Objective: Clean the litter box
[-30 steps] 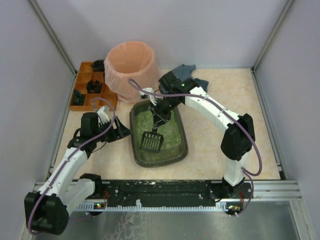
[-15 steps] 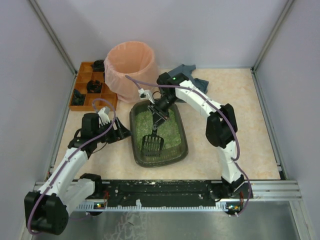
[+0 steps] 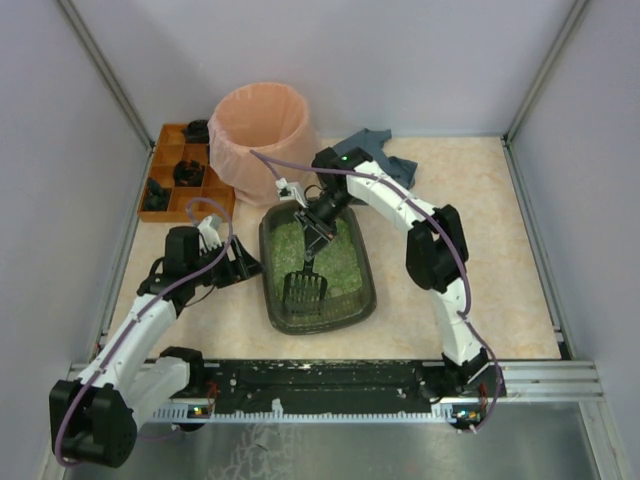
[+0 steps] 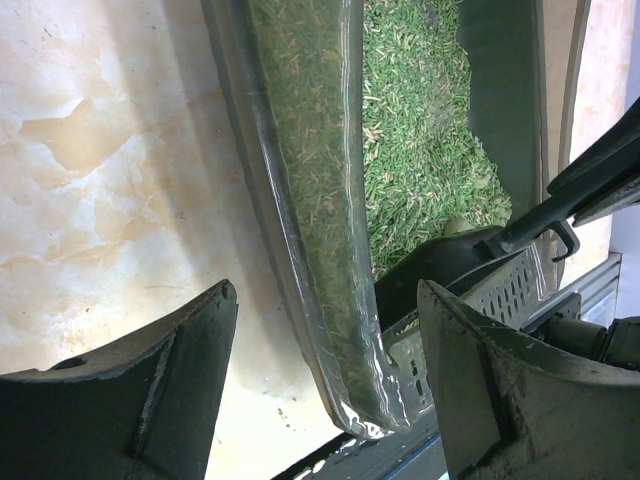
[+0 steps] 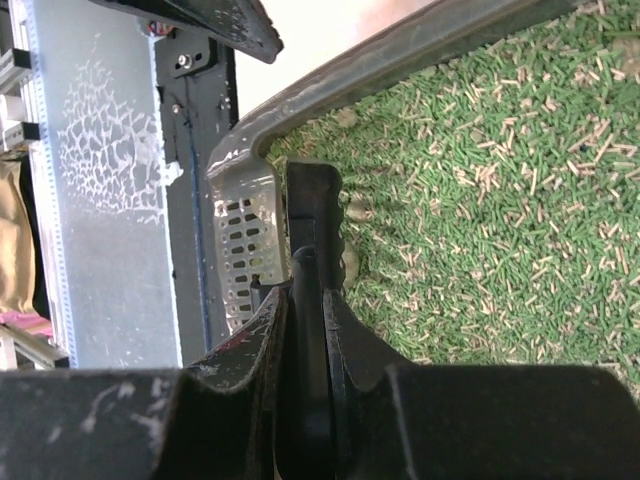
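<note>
The litter box (image 3: 271, 280), a dark olive-grey tray of green litter (image 3: 340, 262), lies at the table's middle. My right gripper (image 3: 318, 222) is shut on the handle of a black slotted scoop (image 3: 305, 288), whose head rests in the litter at the box's near end. In the right wrist view my right gripper (image 5: 305, 295) clamps the handle, the scoop head (image 5: 245, 250) lies against the rim, and pale clumps (image 5: 352, 208) lie beside it. My left gripper (image 3: 244, 264) is open at the box's left wall. In the left wrist view my left gripper (image 4: 325, 295) straddles the rim (image 4: 300, 230), not closed on it.
A round pink-lined bin (image 3: 262, 135) stands behind the box. An orange compartmented tray (image 3: 172, 185) with dark items sits at the back left. A dark cloth (image 3: 378, 147) lies behind the right arm. Grey walls enclose the table; a black rail (image 3: 330, 378) runs along the near edge.
The right arm's elbow has swung left and nearer the box. The scoop has slid slightly toward the box's near end. The left arm has not moved.
</note>
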Tool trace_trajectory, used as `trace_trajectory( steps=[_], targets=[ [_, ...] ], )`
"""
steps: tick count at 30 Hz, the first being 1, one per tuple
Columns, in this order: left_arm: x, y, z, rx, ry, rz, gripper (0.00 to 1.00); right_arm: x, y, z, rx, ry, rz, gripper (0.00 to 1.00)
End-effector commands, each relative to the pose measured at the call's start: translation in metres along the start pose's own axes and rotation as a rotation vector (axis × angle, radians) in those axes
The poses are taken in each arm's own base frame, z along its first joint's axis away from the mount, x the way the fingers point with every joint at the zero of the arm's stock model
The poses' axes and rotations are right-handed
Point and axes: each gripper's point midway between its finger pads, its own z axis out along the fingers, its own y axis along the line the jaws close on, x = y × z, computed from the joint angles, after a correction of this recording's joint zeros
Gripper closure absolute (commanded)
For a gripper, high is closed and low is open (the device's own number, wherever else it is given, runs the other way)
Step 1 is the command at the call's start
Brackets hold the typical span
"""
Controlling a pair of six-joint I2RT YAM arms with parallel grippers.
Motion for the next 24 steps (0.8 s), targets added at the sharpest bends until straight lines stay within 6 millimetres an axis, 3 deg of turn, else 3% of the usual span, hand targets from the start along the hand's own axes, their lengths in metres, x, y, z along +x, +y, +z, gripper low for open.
trace_trajectory(
  steps=[1,14,20,24],
  targets=[
    [0.000,-0.002,0.002,0.018,-0.001,0.014,0.22,-0.002,-0.005,-0.011,0.139,0.011,0.005,1.00],
    [-0.001,-0.002,0.002,0.016,-0.005,0.017,0.22,-0.044,-0.046,-0.090,0.738,-0.110,-0.079,1.00],
    [-0.001,-0.002,0.003,0.019,-0.006,0.018,0.22,-0.068,-0.001,-0.089,0.589,-0.226,-0.166,1.00],
    [-0.004,-0.007,0.002,0.036,-0.009,0.029,0.22,-0.072,0.014,-0.090,0.552,-0.264,-0.175,1.00]
  ],
)
